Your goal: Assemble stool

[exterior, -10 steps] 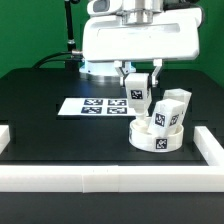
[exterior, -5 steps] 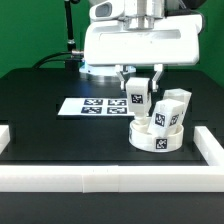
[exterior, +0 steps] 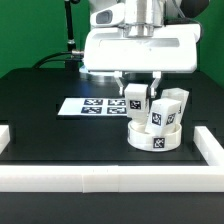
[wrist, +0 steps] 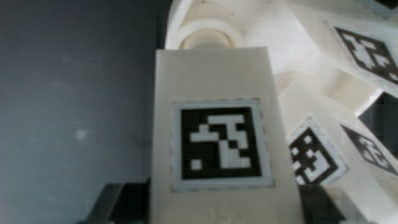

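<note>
My gripper (exterior: 139, 91) is clamped on a stool leg (exterior: 137, 99), one finger on either side of the block, and I hold it upright with its tag facing the exterior camera. In the wrist view the leg (wrist: 214, 125) runs long and straight away from my fingers (wrist: 121, 203), its far end pointing at a round socket (wrist: 210, 38) in the seat.

The seat (exterior: 153, 134) sits on the black table (exterior: 50, 110), near the right-hand border rail (exterior: 212, 148) as the exterior view shows it. Two other legs (exterior: 172, 108) already stand in it, close beside the one I carry.

I judge the step to be seating this third leg. To do it well I should keep the leg vertical, centre its end over the socket, then go down slowly without brushing the neighbours. I should only let go once it stands firm. The marker board (exterior: 92, 106) lies well clear.
</note>
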You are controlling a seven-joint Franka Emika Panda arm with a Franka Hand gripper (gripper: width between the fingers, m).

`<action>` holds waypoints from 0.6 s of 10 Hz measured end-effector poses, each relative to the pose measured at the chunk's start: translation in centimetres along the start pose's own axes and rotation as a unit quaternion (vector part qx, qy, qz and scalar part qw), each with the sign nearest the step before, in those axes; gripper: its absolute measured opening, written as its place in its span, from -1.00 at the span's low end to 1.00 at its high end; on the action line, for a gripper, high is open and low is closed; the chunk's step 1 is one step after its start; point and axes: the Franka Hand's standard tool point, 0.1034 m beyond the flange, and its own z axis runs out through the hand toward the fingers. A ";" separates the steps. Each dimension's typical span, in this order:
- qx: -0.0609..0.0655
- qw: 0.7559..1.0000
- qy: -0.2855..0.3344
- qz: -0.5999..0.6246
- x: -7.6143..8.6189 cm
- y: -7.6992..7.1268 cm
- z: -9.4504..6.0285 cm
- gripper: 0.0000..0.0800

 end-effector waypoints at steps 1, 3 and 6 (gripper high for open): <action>-0.001 1.000 0.003 -0.002 -0.2 0.0 0.3 -0.16; -0.003 1.000 0.026 -0.009 -0.5 -0.4 0.7 -0.16; -0.005 0.998 0.058 -0.013 -0.3 -0.6 0.8 -0.16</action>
